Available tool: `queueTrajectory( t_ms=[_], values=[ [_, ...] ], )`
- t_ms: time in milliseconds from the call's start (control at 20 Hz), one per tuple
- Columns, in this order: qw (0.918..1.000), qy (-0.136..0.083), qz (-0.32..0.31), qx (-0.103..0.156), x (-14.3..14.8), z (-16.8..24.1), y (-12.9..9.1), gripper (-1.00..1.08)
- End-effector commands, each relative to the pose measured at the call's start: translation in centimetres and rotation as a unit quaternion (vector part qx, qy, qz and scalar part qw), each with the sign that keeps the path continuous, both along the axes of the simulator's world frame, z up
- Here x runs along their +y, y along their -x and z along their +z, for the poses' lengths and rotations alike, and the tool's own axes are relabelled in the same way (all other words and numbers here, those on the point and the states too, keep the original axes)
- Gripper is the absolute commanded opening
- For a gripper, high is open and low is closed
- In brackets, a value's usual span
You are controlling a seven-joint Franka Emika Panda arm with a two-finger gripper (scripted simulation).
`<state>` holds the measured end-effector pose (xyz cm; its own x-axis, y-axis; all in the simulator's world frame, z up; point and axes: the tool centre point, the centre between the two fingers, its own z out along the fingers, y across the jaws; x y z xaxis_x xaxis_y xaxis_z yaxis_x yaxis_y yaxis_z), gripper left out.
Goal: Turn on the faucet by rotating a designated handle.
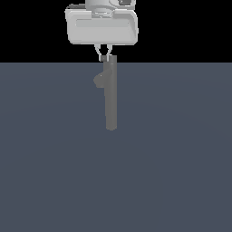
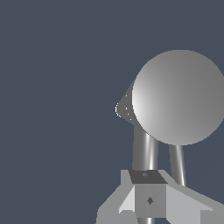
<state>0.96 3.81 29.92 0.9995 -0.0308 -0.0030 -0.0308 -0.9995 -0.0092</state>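
In the exterior view, your gripper (image 1: 104,57) hangs right at the top of the faucet (image 1: 110,97), a slim matte grey column standing upright on the dark floor (image 1: 172,172). The thin fingers converge to a narrow gap just at the column's cap, toward the exterior view's left of it, so they look nearly closed. Whether they pinch anything you cannot tell from here. The rounded spout bulge (image 1: 99,80) sits on the column a little below the cap, on that same side. The handle itself is too thin to pick out in this view.

In the wrist view, you look down on the faucet's round cap (image 2: 177,97), with the spout's pointed end (image 2: 124,108) poking out beside it. Two slender grey rods (image 2: 145,151) run from under the cap toward the gripper, and one meets the dark pad (image 2: 146,176) (which rod is the handle is unclear).

Expect rigid metal throughout: the column is fixed and will not give, while the lever should swing about the cap with modest force. It is smooth and thin, so it may slip; press near its free end for leverage, never on the spout
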Motion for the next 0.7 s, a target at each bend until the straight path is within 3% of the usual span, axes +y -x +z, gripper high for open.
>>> queueTrajectory(
  t_ms=[0, 200, 250, 650],
  values=[
    [0.9998, 0.004, -0.02, -0.003, -3.9, 0.1, -0.8, -1.0],
    [0.9997, 0.004, -0.025, -0.002, -5.9, 0.1, -1.2, -1.0],
    [1.0, -0.002, 0.005, 0.008, -1.5, 0.0, -0.1, -1.0],
    [1.0, 0.001, -0.008, 0.004, -4.2, 0.0, -2.7, -1.0]
  ],
)
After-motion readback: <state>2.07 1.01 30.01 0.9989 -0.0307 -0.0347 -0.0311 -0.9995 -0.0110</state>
